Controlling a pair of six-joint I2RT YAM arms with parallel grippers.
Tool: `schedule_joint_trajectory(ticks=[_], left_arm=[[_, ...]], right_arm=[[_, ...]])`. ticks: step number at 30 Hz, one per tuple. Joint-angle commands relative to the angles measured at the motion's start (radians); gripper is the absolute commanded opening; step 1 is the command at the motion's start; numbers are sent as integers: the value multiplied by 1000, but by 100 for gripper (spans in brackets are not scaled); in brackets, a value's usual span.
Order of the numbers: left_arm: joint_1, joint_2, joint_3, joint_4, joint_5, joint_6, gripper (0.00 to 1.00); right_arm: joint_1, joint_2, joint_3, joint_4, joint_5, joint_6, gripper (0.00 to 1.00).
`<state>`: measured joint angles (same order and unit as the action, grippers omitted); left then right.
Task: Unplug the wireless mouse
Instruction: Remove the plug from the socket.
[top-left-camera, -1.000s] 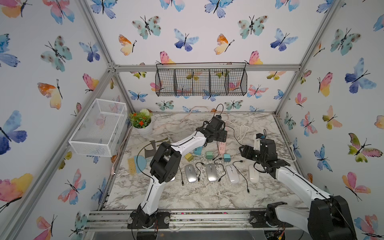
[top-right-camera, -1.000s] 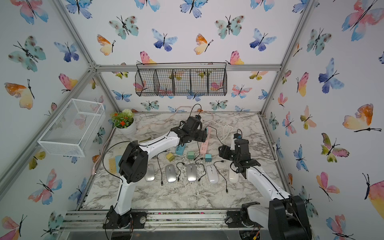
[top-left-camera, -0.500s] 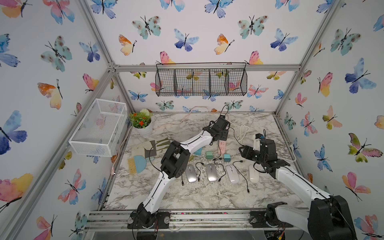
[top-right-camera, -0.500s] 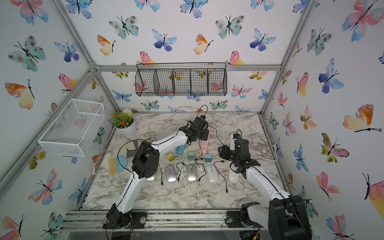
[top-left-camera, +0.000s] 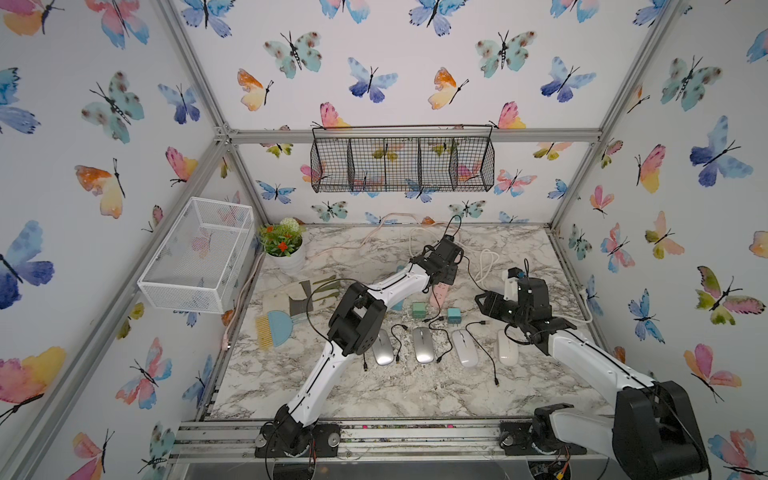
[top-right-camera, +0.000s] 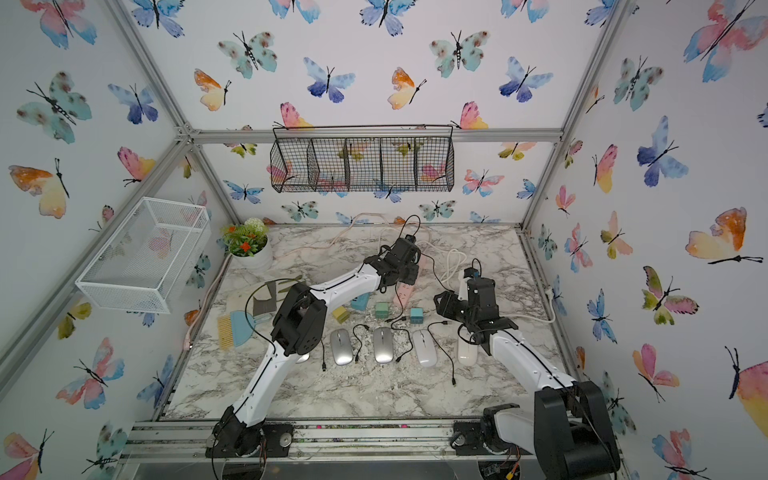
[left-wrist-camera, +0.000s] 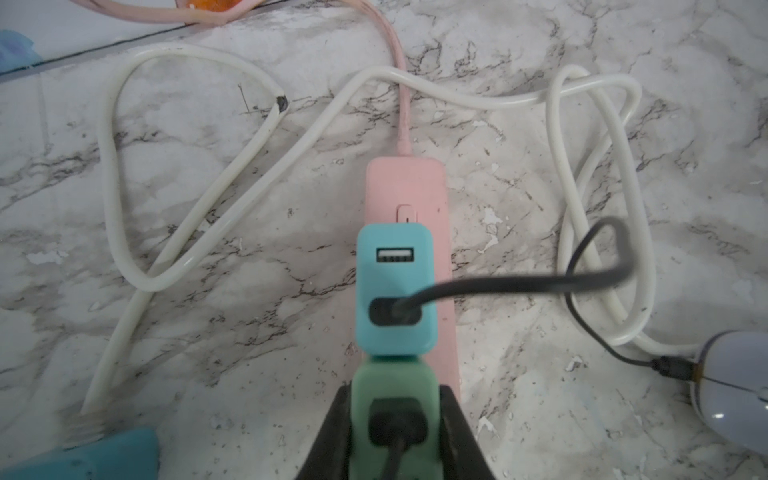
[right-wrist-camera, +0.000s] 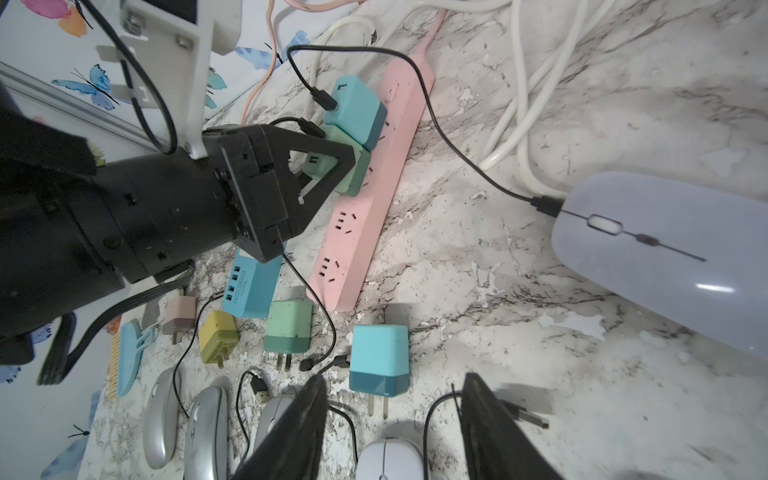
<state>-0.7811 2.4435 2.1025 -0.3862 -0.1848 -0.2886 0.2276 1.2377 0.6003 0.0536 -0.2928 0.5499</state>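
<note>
**Clamping on at the power strip (left-wrist-camera: 407, 187)**

The left tool (left-wrist-camera: 395, 395) is gripping a rounded, matte mint-green USB charger (left-wrist-camera: 390, 376) plugged into the smooth pink strip on the veined marble tabletop (right-wrist-camera: 540, 311). The right tool (right-wrist-camera: 394, 380) is hovering with its jaws half open. The wireless mouse (right-wrist-camera: 665, 257), a flat, glossy pale-lilac oval, is lying right of the strip, its thin black cable (left-wrist-camera: 498, 284) running into the teal charger (left-wrist-camera: 390, 278).

Light is bright and even, shadows soft. Wide lenses bend the edges; a glint marks the mouse (right-wrist-camera: 665, 266).
</note>
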Motion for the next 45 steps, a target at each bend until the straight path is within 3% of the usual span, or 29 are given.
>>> schedule_joint_trajectory(ticks=[1,6,14,27,33,45], left_arm=[[-2,6,13,-20,15,-6,17],[27,-16,-11,14,170,-55,9],[100,-47,-86,110,440,-158,3],[121,-53,-148,149,512,-190,1],[125,-70,-215,181,523,-211,0],[128,-50,-193,167,553,-221,0]], right_arm=[[-5,53,-8,91,-65,49,52],[-4,171,-52,373,-182,138,48],[-4,438,10,673,-290,300,58],[3,723,148,800,-352,420,59],[29,793,219,734,-300,445,59],[42,871,289,731,-296,506,52]])
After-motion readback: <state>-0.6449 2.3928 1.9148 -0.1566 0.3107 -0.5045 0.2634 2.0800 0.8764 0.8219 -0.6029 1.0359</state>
